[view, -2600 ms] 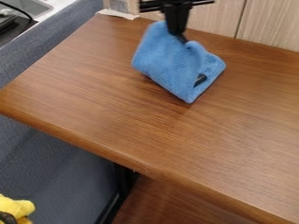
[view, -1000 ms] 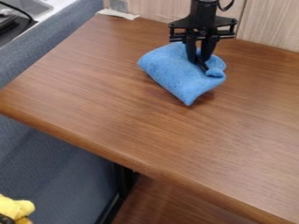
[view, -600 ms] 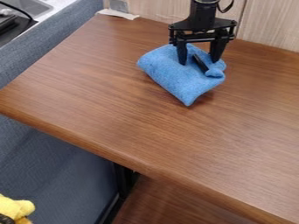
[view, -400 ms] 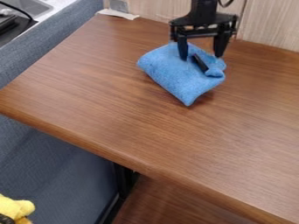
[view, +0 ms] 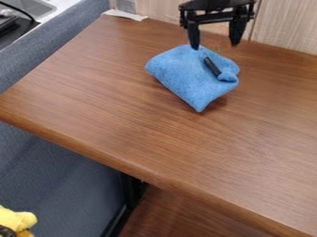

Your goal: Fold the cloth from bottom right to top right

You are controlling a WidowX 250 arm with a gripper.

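The largest thing before me is the brown wooden table, which serves as the flat support for this work. The grey fabric surface runs along its left side, and the pale wall stands behind its far edge.

Next in size comes the blue cloth. It lies on the far part of the table, in a compact, slightly puffed bundle, with one corner pointing to the near side. I think it has this thick shape because its layers rest one over another and the soft material does not press itself flat. At its right side a small roll of fabric sticks up, perhaps because the folded part is not laid out evenly.

My gripper hangs over the far edge of the cloth, with its two fingers pointing down and spread wide, and nothing is between them. I judge that they are apart so that the cloth can rest free, without being pulled by me. The fold seems mostly made, though not neat; a light press on the raised right part could help, but it could also drag the layers.

The smallest is a black strip on top of the cloth, maybe its label, which would mean that this face is turned up.
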